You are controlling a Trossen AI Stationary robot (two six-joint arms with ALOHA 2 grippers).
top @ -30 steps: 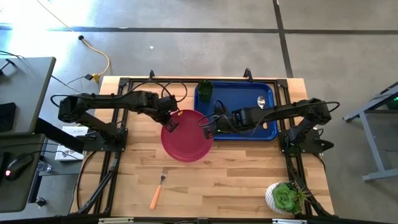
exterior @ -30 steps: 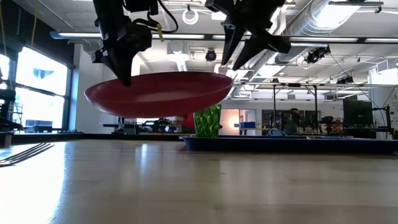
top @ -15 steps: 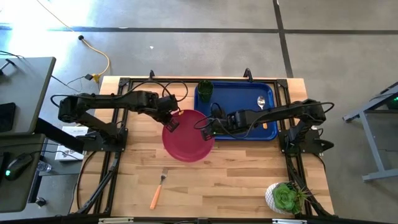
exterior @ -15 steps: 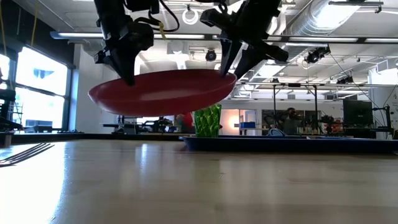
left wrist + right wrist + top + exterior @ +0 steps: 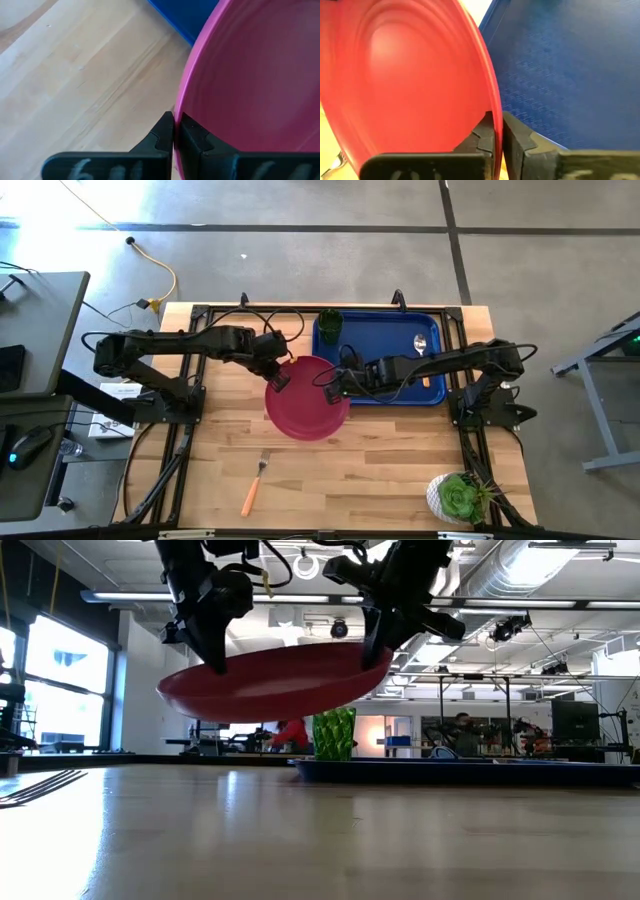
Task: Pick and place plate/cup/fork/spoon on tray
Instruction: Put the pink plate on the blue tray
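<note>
The pink-magenta plate (image 5: 307, 397) hangs above the table, held between both grippers, its right side higher in the low view (image 5: 275, 683). My left gripper (image 5: 277, 379) is shut on the plate's left rim. My right gripper (image 5: 333, 389) is shut on its right rim, at the blue tray's (image 5: 385, 345) left edge. The green cup (image 5: 329, 323) stands in the tray's far left corner and the spoon (image 5: 421, 344) lies in the tray. The fork (image 5: 254, 486) lies on the table near the front edge. My left gripper pinches the plate's left rim (image 5: 181, 107) between its two fingers, one above and one below the rim. The fingers slant down from the table's left. The plate is lifted clear of the table. My right gripper pinches the plate's right rim (image 5: 492, 107) between its two fingers, slanting down from the table's right. That side of the plate sits higher, over the tray's left edge.
A green succulent in a white pot (image 5: 457, 498) stands at the table's near right corner. Bare wood lies in front of the plate and around the fork. The low view looks into a workshop where a person in red (image 5: 290, 733) shows far behind.
Both grippers have carried the plate a little toward the table's right edge and the tray. My right gripper has closed on the plate's right rim, and the plate still tilts up to the right.
</note>
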